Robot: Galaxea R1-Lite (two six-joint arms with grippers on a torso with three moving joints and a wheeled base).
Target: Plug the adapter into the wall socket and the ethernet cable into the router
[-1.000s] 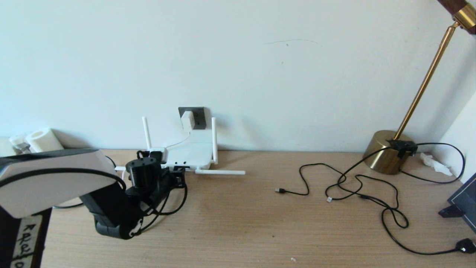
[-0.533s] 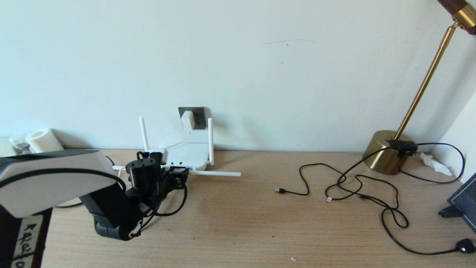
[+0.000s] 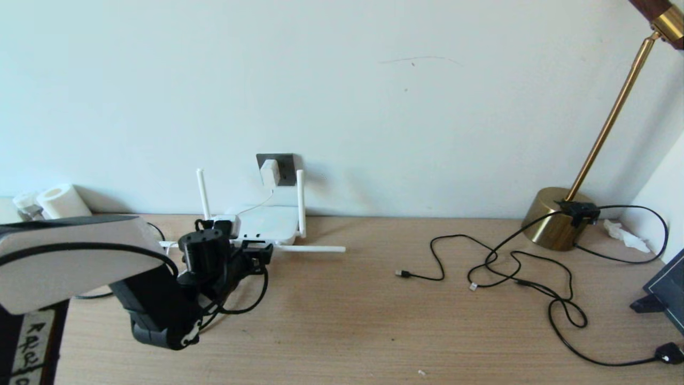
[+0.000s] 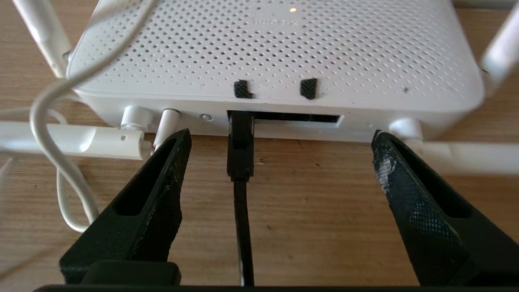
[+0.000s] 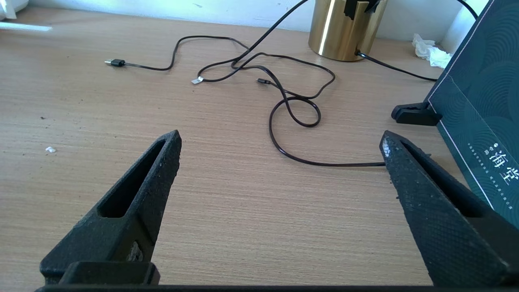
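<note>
Before you, the left gripper (image 4: 279,138) sits low over the wooden desk (image 3: 374,321) just in front of the router (image 4: 275,52), its two black fingers (image 4: 162,178) spread wide and holding nothing. Between those fingers, and touching neither, runs the ethernet cable (image 4: 242,202); its chunky black plug is seated in the leftmost opening of the dark port strip along the router's near edge. In the head view you find the router (image 3: 267,222) lying flat against the wall (image 3: 342,96), two of its white antennas (image 3: 201,191) standing upright and another lying along the desk toward the right. Directly above the router, the adapter (image 3: 270,172) is pressed onto the wall socket (image 3: 283,167), and its thin white cord (image 3: 256,205) droops down to the router; in the left wrist view that cord (image 4: 52,121) loops past the router's corner. The right gripper (image 5: 279,142) hangs idle over bare desk on the right side, its fingers likewise far apart and empty. Ahead of it lie thin black cords (image 5: 284,97) in loose loops, one ending in a small USB plug (image 5: 115,62), with a brass lamp base (image 5: 344,30) behind them and a dark green box (image 5: 482,105) propped beside. A white paper roll (image 3: 63,200) rests at the far left against the wall.
</note>
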